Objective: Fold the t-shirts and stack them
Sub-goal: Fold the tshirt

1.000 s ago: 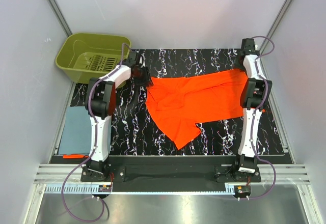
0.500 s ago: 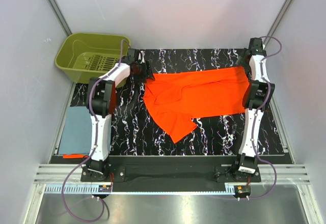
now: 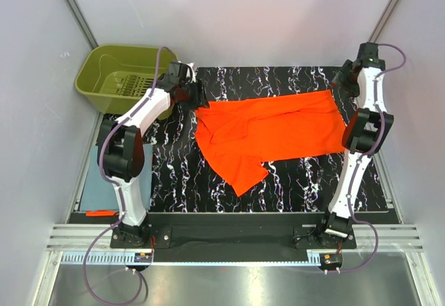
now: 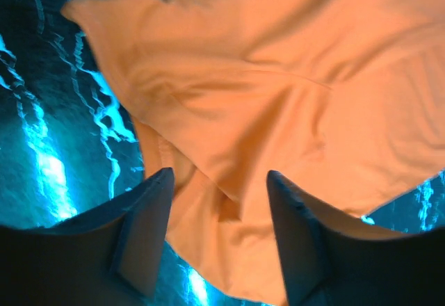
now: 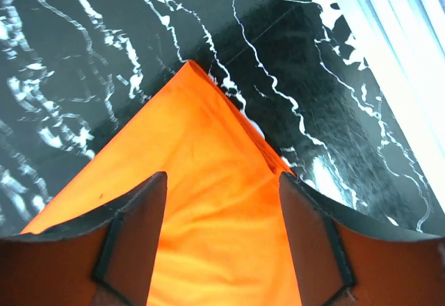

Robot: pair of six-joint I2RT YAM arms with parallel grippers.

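Observation:
The bright orange t-shirt (image 3: 274,132) lies spread across the black marbled mat (image 3: 299,181), with one part trailing toward the front (image 3: 240,177). My left gripper (image 3: 195,98) hovers over the shirt's left end, open, with cloth (image 4: 236,111) below its fingers (image 4: 146,229) and nothing pinched. My right gripper (image 3: 345,83) is above the shirt's far right corner (image 5: 195,97), also open and empty. The folded blue-grey t-shirt (image 3: 94,195) lies flat on the mat's front left corner, partly hidden by the left arm.
An olive-green plastic basket (image 3: 94,83) stands at the back left, just beyond my left gripper. Grey walls and frame posts close in both sides. A small orange scrap (image 3: 101,213) lies at the front left by the blue-grey shirt.
Both grippers opened and let go of the orange shirt's far edge after pulling it wider. Both arms then lifted away, the right one moving outward to the right.

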